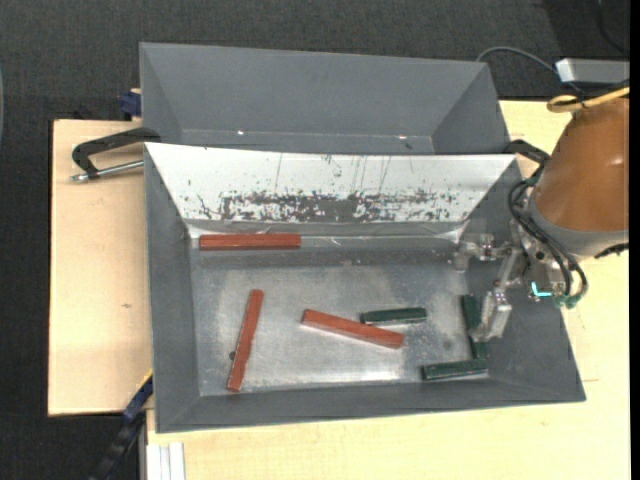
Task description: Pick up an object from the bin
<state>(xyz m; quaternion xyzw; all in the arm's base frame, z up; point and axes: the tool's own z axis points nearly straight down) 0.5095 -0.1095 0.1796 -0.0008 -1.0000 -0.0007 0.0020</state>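
Dark speckled carpet floor from 9 through 12 to 1 o'clock, also along 6. Pale wooden tabletop at 9, again at 3. Even, soft lighting.

Wearing glossy orange cover; trailing looped black cables; showing silvery metal gripper, small teal spot beside cables.

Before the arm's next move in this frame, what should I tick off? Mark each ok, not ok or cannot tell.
1. The gripper is inside the bin, at its right end: ok.
2. A thing within reach, the dark green stick right beside the gripper: ok.
3. Grasp on that stick: cannot tell.
4. The second dark green stick, by the front wall, clear of the gripper: cannot tell.
5. The nearest red-brown stick lies apart, mid-bin: ok.
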